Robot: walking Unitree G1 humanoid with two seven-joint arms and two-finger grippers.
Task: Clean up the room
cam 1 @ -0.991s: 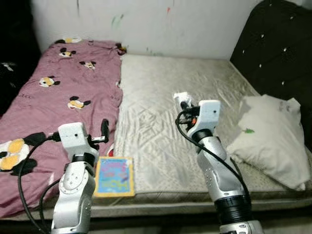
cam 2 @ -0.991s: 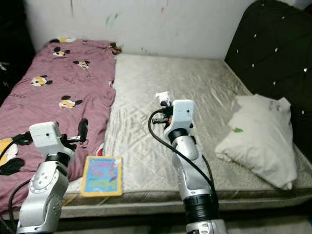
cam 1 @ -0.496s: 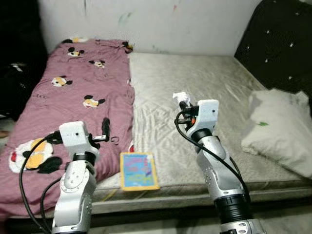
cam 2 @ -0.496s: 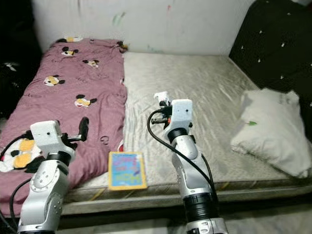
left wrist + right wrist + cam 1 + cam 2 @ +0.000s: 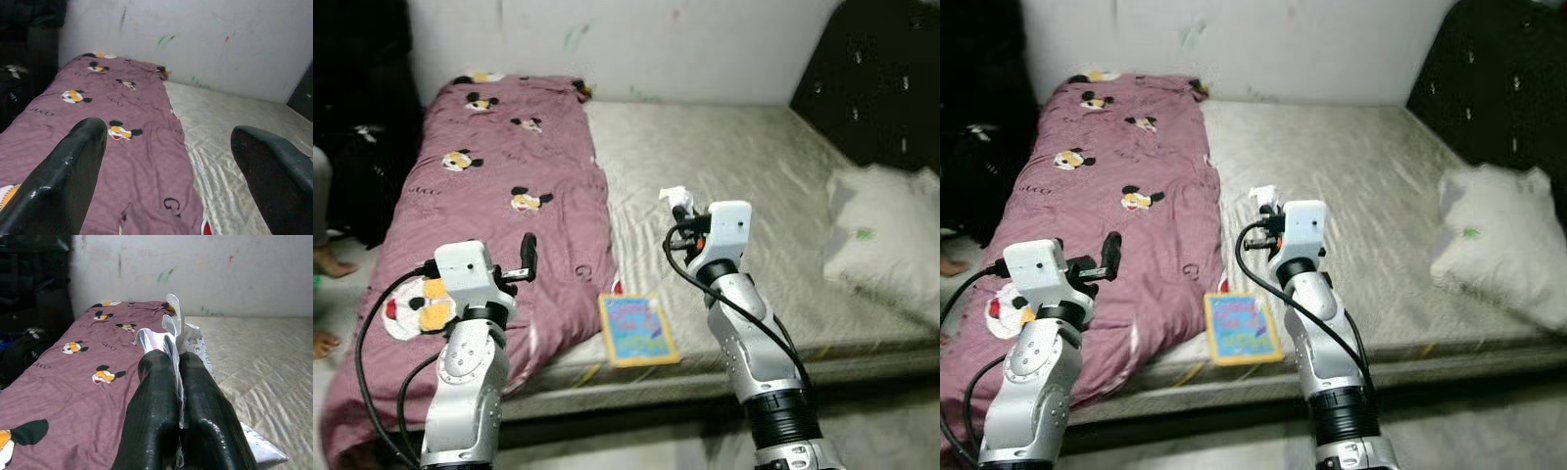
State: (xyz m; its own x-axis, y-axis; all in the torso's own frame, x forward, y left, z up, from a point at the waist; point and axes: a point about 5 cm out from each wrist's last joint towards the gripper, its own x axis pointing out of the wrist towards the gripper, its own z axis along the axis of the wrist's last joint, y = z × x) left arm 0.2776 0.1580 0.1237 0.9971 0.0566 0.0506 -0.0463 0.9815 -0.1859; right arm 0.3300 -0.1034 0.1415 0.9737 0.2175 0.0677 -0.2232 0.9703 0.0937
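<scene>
Left eye view. A bed fills the centre of the frame: a bare grey mattress (image 5: 744, 186) on the right and a maroon blanket (image 5: 499, 225) with cartoon-mouse prints over its left half. A colourful picture book (image 5: 636, 330) lies flat at the mattress's near edge, lower centre, just beside the blanket's edge. A white pillow (image 5: 886, 240) rests at the right edge, below a dark tufted headboard (image 5: 871, 78) in the upper right. The left gripper (image 5: 527, 257) is raised at lower left, above the blanket. The right gripper (image 5: 682, 204) is raised at centre and pinches a crumpled white wrapper (image 5: 674, 195). A person's bare feet (image 5: 325, 262) show at the far left edge.

Right eye view. The same scene; the book (image 5: 1242, 328) lies at lower centre, between the two arms.

Left wrist view. The two black fingers (image 5: 63, 181) stand wide apart, with nothing between them; beyond lie the blanket (image 5: 107, 142) and the mattress (image 5: 230, 122).

Right wrist view. The black fingers (image 5: 156, 421) are pressed together on the white wrapper (image 5: 168, 335), which projects beyond their tips and carries small print. The blanket (image 5: 73, 377) lies beyond, at the left of the frame.
</scene>
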